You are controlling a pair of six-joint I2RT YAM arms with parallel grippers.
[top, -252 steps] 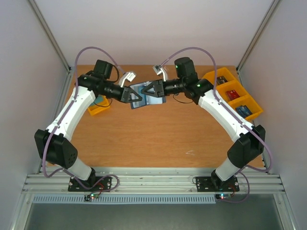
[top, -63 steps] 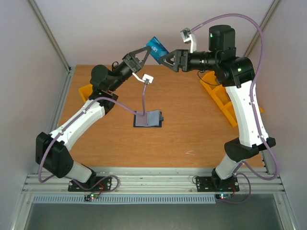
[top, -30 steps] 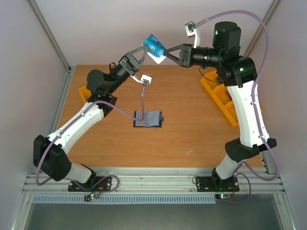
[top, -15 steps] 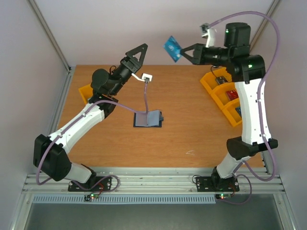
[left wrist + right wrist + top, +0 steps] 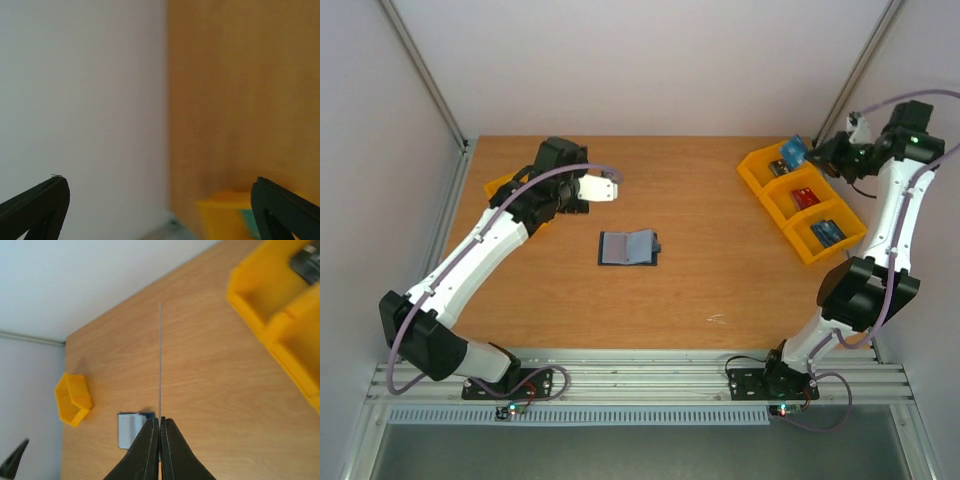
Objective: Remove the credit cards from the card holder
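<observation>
Card in hand: I have one blue card point(image 5: 794, 152) pinched by its lower end. In the wrist view it stands edge-on, a thin straight line rising from the fingers.
Right gripper point(image 5: 160, 422): clamped tight on that card and raised near the far end of the yellow bins point(image 5: 757, 172) at the right of the table point(image 5: 720, 270). It is well above them.
Left gripper point(image 5: 160, 200): jaws spread wide with nothing between them, over by the small yellow bin point(image 5: 505, 185) on the left side.
Card holder point(image 5: 629, 248): lying open and flat mid-table, well apart from both grippers, pale sleeves up. I cannot make out whether any cards remain inside.
Handling, card: light, stiff and slick, I judge. A firm pinch on one short end suits it, and it could slip sideways if I loosen the grip.
Handling, holder: light and floppy, likely to slide or lift off the wood when a card is tugged.
Where to grip: I would pin the dark cover with one gripper. With the other I would take any exposed card edge at a sleeve mouth and pull along the sleeve.
</observation>
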